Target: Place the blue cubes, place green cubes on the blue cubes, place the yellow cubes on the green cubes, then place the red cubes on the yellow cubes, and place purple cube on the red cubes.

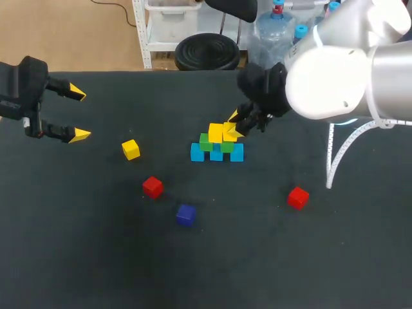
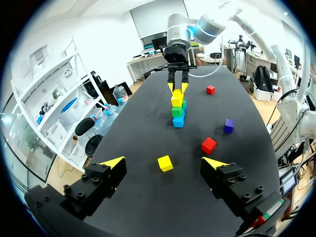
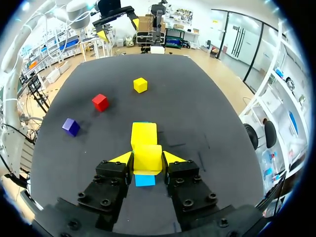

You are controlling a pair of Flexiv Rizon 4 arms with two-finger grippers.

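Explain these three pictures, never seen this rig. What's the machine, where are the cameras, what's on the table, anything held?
It is a robot with two arms at a black table, each ending in a two-finger gripper with yellow tips. One picture looks down from above and behind the robot. The other two come from fisheye cameras on the wrists, looking along the fingers. The left gripper is open and empty, off to the side. The right gripper is shut on a yellow cube at the top of a small pile: three blue cubes in a row, two green cubes on them, and another yellow cube beside the held one. Lying loose: a third yellow cube, two red cubes and a purple cube.
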